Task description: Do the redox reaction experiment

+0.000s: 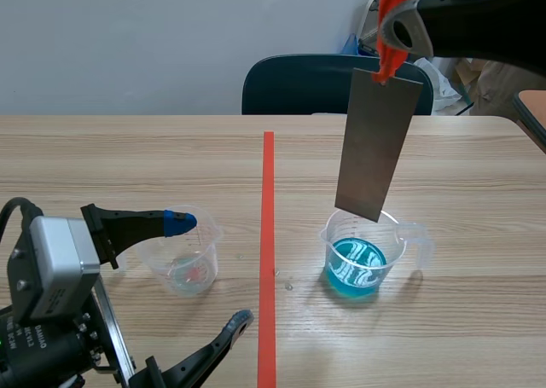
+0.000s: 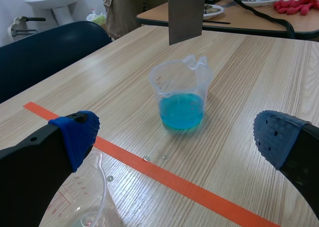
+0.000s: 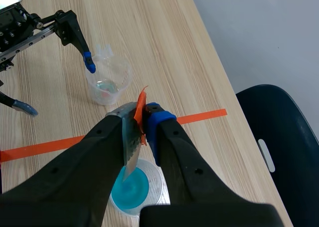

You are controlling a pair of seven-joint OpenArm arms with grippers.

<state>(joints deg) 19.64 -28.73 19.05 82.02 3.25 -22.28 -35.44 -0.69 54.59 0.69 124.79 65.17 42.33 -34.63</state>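
Note:
A grey metal plate [image 1: 378,145] with an orange tab hangs upright from my right gripper [image 1: 392,43], which is shut on the tab. Its lower edge is just above a clear beaker of blue liquid [image 1: 358,256], not in the liquid. From the left wrist, the plate [image 2: 186,12] hangs over the blue beaker [image 2: 182,95]. From the right wrist, the tab sits between my pads above the beaker [image 3: 130,191]. My left gripper [image 1: 212,271] stands open low at the left, one finger by a second clear beaker [image 1: 183,260] holding a trace of liquid.
An orange tape line [image 1: 268,234] runs down the table's middle, with a few droplets [image 2: 154,158] beside it. A dark blue chair [image 1: 324,85] stands at the far edge. Another table with red gloves [image 2: 296,5] lies beyond.

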